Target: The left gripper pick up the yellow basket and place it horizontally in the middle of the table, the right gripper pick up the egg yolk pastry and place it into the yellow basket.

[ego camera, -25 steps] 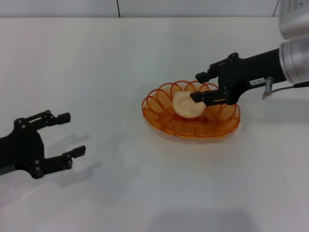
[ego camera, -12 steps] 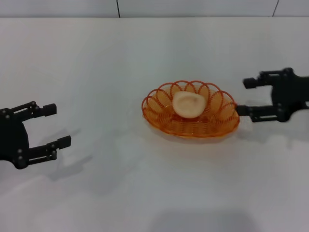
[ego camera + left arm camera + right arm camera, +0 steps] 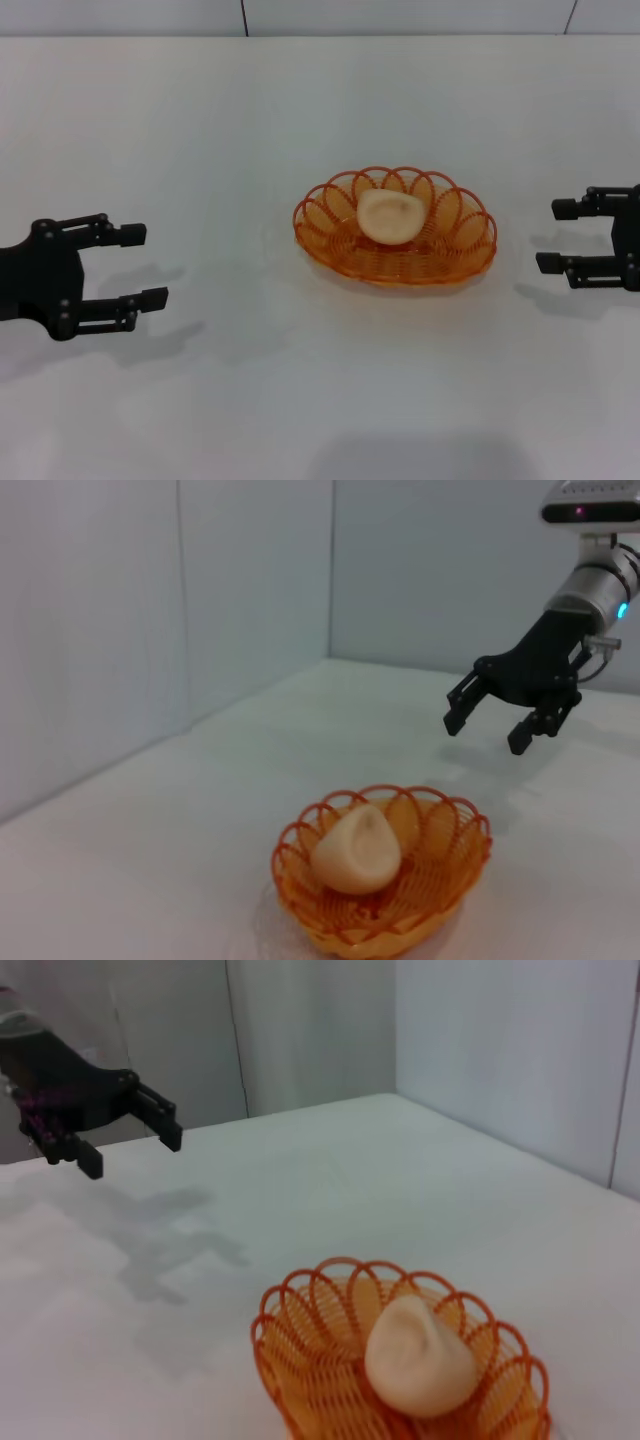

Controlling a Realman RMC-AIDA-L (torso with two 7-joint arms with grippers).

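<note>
The yellow basket lies flat near the middle of the white table. The egg yolk pastry rests inside it, near its middle. My left gripper is open and empty at the left edge, well apart from the basket. My right gripper is open and empty at the right edge, a short way right of the basket. The left wrist view shows the basket, the pastry and the right gripper. The right wrist view shows the basket, the pastry and the left gripper.
A grey wall with panel seams runs along the table's far edge. Bare tabletop lies all around the basket.
My right gripper let go of the pastry in the basket and drew back to the right edge. My left gripper shifted slightly at the left edge and stays open.
</note>
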